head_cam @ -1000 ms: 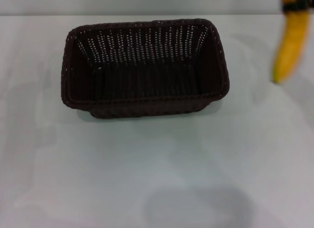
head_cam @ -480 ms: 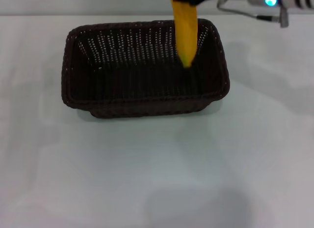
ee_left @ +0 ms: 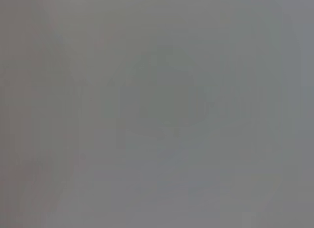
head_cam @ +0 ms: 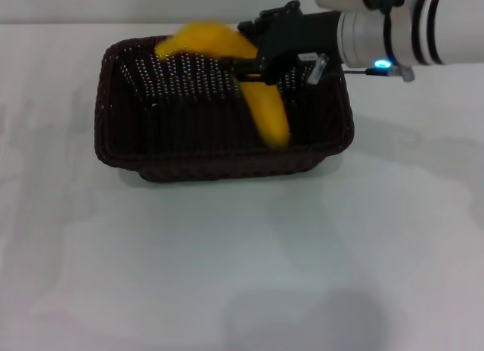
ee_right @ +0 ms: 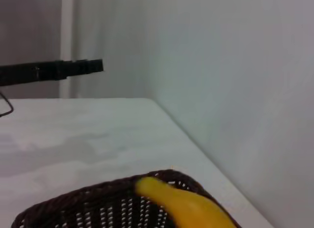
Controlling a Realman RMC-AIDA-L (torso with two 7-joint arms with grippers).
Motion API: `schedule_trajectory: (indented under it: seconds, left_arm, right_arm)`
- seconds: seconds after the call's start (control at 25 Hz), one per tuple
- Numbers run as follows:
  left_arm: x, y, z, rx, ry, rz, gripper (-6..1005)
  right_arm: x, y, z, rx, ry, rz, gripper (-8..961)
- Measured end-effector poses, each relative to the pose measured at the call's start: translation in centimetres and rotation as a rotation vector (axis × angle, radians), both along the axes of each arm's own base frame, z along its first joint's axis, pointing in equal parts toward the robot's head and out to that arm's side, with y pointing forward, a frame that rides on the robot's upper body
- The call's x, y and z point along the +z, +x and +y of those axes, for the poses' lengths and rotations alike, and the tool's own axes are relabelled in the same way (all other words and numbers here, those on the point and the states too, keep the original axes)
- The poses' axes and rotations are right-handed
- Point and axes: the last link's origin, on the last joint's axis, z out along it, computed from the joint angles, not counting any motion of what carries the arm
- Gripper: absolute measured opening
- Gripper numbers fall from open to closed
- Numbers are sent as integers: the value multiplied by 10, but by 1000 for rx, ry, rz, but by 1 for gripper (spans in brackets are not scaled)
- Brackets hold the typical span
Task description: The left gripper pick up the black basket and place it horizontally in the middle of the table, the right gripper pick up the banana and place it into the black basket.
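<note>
The black basket (head_cam: 121,139) stands lengthwise across the middle of the white table (head_cam: 242,260). My right gripper (head_cam: 246,69) reaches in from the right over the basket's far half and is opening around the banana (head_cam: 268,113). The banana is tilted, one end over the far rim and the other low inside the basket. The right wrist view shows the banana (ee_right: 189,203) above the basket's rim (ee_right: 98,191). The left gripper (ee_right: 73,69) shows only there, as a slim black bar far off above the table. The left wrist view shows plain grey.
The right arm's white and black segments (head_cam: 401,22) cross the far right of the table. A pale wall (ee_right: 235,66) stands behind the table's far edge. Bare white tabletop lies in front of and beside the basket.
The right gripper has moved left and down over the basket. The banana has swung from hanging upright to lying tilted across the basket's far half. The basket has not moved.
</note>
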Motion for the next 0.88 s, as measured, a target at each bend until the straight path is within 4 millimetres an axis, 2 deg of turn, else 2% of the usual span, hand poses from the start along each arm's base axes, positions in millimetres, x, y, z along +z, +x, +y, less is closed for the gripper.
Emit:
schedule_trajectory:
  seconds: [0.08,0.2,0.28,0.4,0.52,0.6,0.72,0.8,0.88]
  left_arm:
    - [0,0,0,0,0,-1,683]
    - [0,-1,-1,1,0,-3,683]
    - [0,-2,-2,5,0,-5,683]
    - [0,-3,-4,9,0,-7,683]
    - [-1,-4,-5,13,-1,-8,683]
    - [-1,-5,-6,15,-1,-6,683]
    - [-1,-4,-5,15,-1,-6,683]
    - [-2,-4,-4,15,-3,-8,683]
    - [-2,-3,-3,15,-4,-10,683]
  right_arm:
    - [-1,0,0,-8,7,18,503]
    - [6,5,-1,-26,28,60,640]
    - [18,12,-1,-44,70,102,731]
    - [42,32,-2,-113,173,230,771]
    - [70,63,-8,-213,251,434,810]
    - [81,81,-14,-268,253,574,836]
    - [96,120,-26,-334,235,855,876]
    - [103,141,-35,-309,261,1001,876]
    - [107,165,-51,-229,382,1063,876]
